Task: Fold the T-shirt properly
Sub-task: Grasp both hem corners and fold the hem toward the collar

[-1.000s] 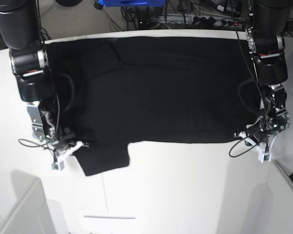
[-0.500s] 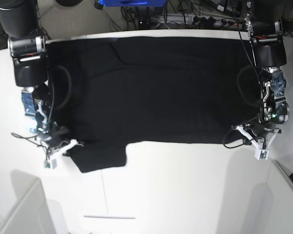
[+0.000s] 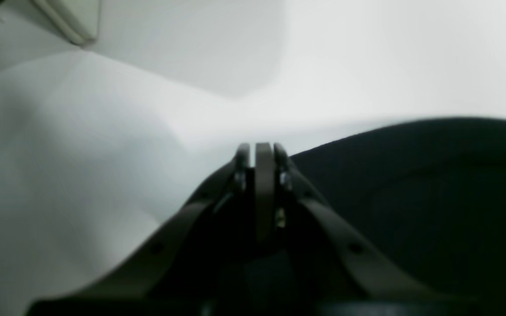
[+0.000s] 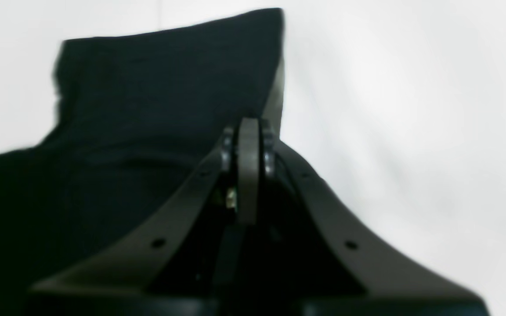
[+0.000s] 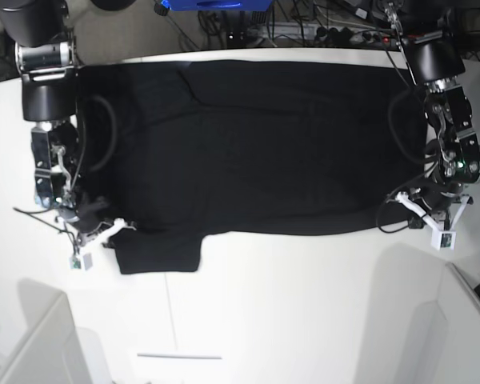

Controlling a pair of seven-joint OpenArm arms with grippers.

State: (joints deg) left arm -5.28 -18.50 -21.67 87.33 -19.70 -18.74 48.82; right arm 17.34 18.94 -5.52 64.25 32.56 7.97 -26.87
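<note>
1. we've got the t-shirt (image 5: 264, 144) spread flat and plain side up across the far half of the white table (image 5: 304, 312), one short sleeve (image 5: 160, 254) poking toward the near edge on the base view's left.
2. right gripper (image 5: 104, 232) sits at that sleeve corner, at the shirt's edge. in the right wrist view its jaws are pressed together, with black cloth (image 4: 147, 96) running up beside and past the tips (whether any fabric is actually pinched between them, we can't tell, it's blurry).
3. left gripper (image 5: 420, 210) is at the opposite near corner of the shirt, on the base view's right. jaws look closed tight in the left wrist view (image 3: 264, 153) too, with the dark cloth (image 3: 411, 184) just to one side and bare table on the other.
4. cables (image 5: 320, 28) and some blue gear (image 5: 212, 4) sit behind the far table edge.
</note>
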